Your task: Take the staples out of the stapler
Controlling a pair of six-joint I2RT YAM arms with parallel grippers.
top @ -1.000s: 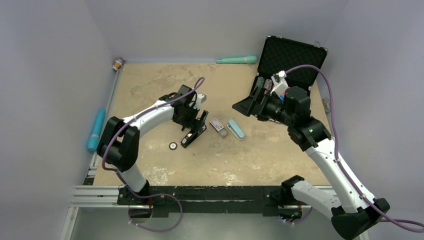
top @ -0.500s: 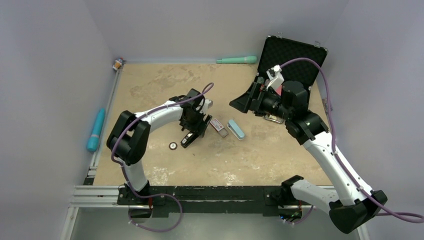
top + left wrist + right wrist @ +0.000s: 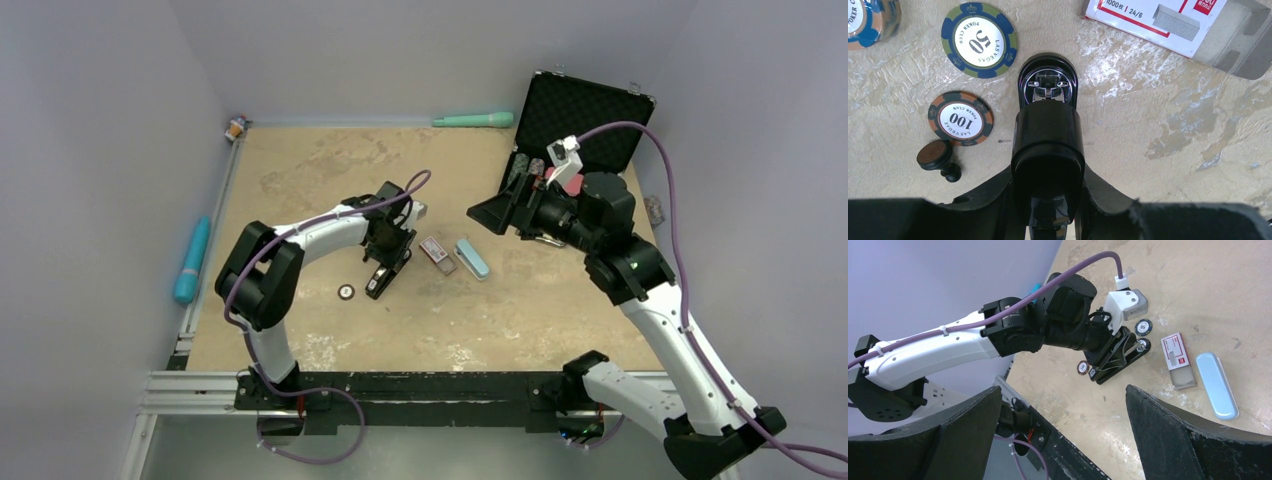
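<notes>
The stapler [image 3: 1048, 150] lies on the table [image 3: 300, 170], its middle clamped between the left fingers [image 3: 983, 192]. Two poker chips [image 3: 979, 41] and a dark peg [image 3: 938, 157] crowd one side of the stapler, with a staple box [image 3: 1168, 22] beyond its nose. The right fingers [image 3: 1188, 435] gape wide, well apart from the stapler.

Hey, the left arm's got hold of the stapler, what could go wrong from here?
The left gripper clamps the stapler by its sides, so it may pivot or slide into the 100 chip close beside it. The right gripper hangs open and apart, so nothing else steadies the stapler while it's opened.
</notes>
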